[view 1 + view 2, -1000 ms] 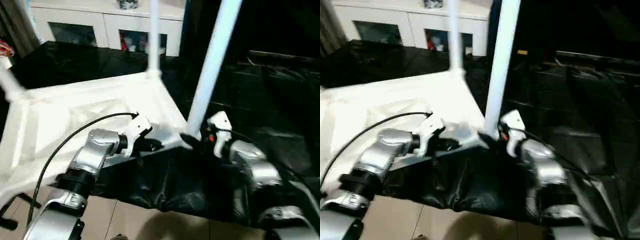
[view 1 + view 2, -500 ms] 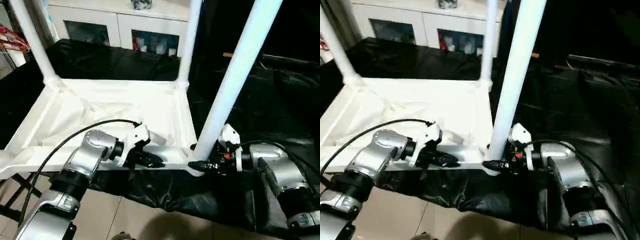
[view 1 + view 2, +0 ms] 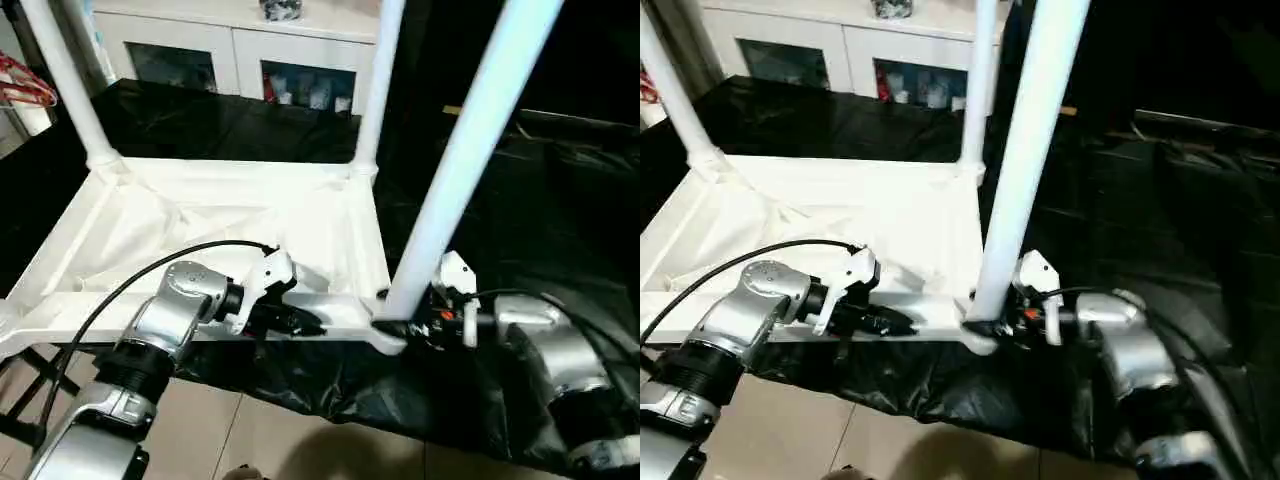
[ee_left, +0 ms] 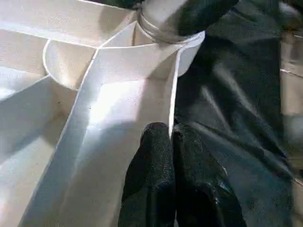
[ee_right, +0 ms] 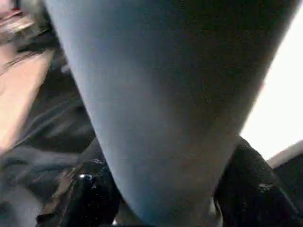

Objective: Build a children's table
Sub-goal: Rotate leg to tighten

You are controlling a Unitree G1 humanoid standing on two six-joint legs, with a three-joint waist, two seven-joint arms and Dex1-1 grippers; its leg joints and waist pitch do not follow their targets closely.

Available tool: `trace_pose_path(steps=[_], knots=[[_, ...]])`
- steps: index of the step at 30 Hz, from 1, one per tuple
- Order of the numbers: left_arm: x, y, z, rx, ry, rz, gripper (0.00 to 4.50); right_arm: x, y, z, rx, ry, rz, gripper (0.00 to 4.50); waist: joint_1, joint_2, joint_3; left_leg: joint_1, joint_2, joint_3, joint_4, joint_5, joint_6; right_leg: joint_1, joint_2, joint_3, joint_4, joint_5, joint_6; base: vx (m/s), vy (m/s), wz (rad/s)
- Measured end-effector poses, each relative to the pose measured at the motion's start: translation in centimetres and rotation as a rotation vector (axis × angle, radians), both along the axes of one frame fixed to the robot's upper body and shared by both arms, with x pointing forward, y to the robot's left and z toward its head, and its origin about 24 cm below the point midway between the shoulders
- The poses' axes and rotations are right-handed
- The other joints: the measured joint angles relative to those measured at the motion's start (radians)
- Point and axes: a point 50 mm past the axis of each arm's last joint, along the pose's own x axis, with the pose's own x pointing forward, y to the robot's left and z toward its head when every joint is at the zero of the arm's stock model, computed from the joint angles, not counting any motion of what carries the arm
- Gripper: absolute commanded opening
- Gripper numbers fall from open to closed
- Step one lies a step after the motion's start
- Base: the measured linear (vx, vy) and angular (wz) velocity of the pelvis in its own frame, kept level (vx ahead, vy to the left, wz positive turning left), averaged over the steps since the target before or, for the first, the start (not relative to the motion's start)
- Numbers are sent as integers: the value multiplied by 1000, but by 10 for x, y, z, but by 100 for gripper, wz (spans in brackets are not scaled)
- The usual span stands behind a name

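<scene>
The white children's table lies upside down on the black-covered work table, ribbed underside (image 3: 200,215) facing up. Three legs stand in corner sockets: far left (image 3: 65,85), far right (image 3: 372,90) and near right (image 3: 455,170). My left gripper (image 3: 305,322) is shut on the thin near rim (image 4: 171,94), one black finger (image 4: 151,165) on each side of it. My right gripper (image 3: 392,322) is at the foot of the near right leg, just above its socket. Its fingers (image 5: 90,194) press against both sides of the leg (image 5: 165,94).
The black work table (image 3: 560,220) extends to the right and back. A white cabinet (image 3: 230,60) with glass doors stands behind it. Tiled floor (image 3: 260,430) lies below the near edge, where the children's table's left corner hangs past the black cover.
The camera has swung, so the whole picture shifted. My right gripper's fingers have drawn in around the near right leg's foot. The left gripper keeps its hold on the rim.
</scene>
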Motion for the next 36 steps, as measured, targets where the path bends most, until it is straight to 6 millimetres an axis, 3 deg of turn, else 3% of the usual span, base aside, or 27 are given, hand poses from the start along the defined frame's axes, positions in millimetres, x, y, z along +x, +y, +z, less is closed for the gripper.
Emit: trace_pose_path(steps=[4,6,9,13,15,20,25,31,36], knots=[[5,-9,-2,3,-30,101,0,14,9,-3,15,-29,-211,208,-18,0,0,3,0,0,0,0,0,5,0,0,0,0,0,0,0,0],[9,-18,-4,7,-56,165,0,24,14,-4,13,-28,-353,203,-25,0,0,10,0,0,-1,0,0,8,0,0,-1,0,1,0,0,0],[12,-28,-5,13,-77,218,0,33,19,-5,-1,-26,-491,197,-30,1,-1,16,-1,0,-2,0,0,13,0,0,-2,-1,2,0,0,0],[15,-33,-5,10,-81,238,0,37,21,-4,-16,-43,-538,197,-29,3,-2,16,-2,0,-5,0,0,13,-1,0,-4,-1,2,0,0,0],[15,-33,-5,10,-85,235,0,37,21,-4,-14,-48,-539,265,-29,3,-2,16,-2,0,-5,0,0,13,-1,0,-4,-2,3,0,0,0],[15,-34,-4,14,-103,226,0,37,22,-4,19,-31,-543,302,-30,3,-1,15,-2,0,-5,0,0,13,-1,0,-4,-2,3,0,0,0],[14,-31,-3,9,-107,179,0,34,16,-1,6,-38,-427,353,-28,5,0,14,-2,0,-7,0,0,12,-1,0,-5,-2,4,0,0,0],[7,-17,-1,-6,-69,58,0,16,-6,7,-67,-39,-87,353,-19,9,2,12,-2,0,-11,0,0,10,0,0,-5,-3,0,0,0,0],[3,-12,1,-6,-48,-28,0,4,-20,13,-116,-18,114,338,-13,8,3,3,-1,0,-10,2,3,9,0,-1,-5,-3,0,0,0,0]])
